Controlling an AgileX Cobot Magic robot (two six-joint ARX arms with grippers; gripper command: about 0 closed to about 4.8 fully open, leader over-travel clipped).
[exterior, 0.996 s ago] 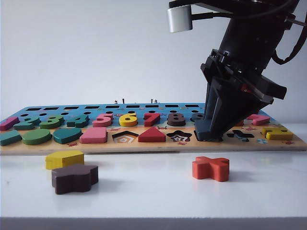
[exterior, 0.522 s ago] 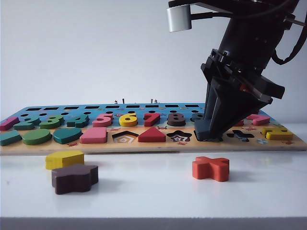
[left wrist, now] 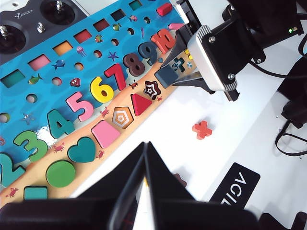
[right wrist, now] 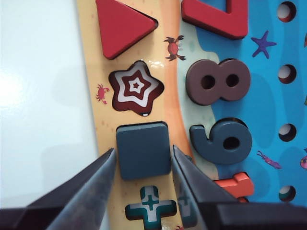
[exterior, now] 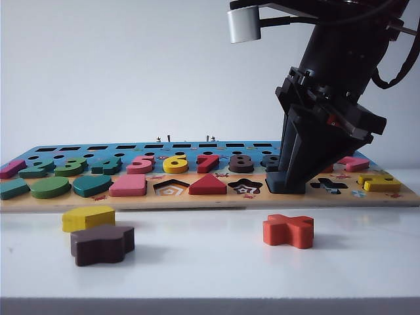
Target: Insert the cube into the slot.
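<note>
Currently the cube (right wrist: 143, 150) sits flat in the slot on the board (exterior: 216, 197) (between star and cross recesses). Right gripper (right wrist: 143, 165) straddles it, jaws released w/ a thin gap each side. Left gripper (left wrist: 144, 191) hangs above the tabletop (exterior: 210, 262), apart from the board; jaws closed, empty.

The flat dark navy square wooden cube (right wrist: 143, 150) is showing no pattern, and the star-shaped hole (right wrist: 136, 93) beside it is showing red and white rings. The colourful wooden puzzle board (left wrist: 53, 72) is looking blue and sandy orange. The cross-shaped wooden block (exterior: 288, 230) is glowing orange.
</note>
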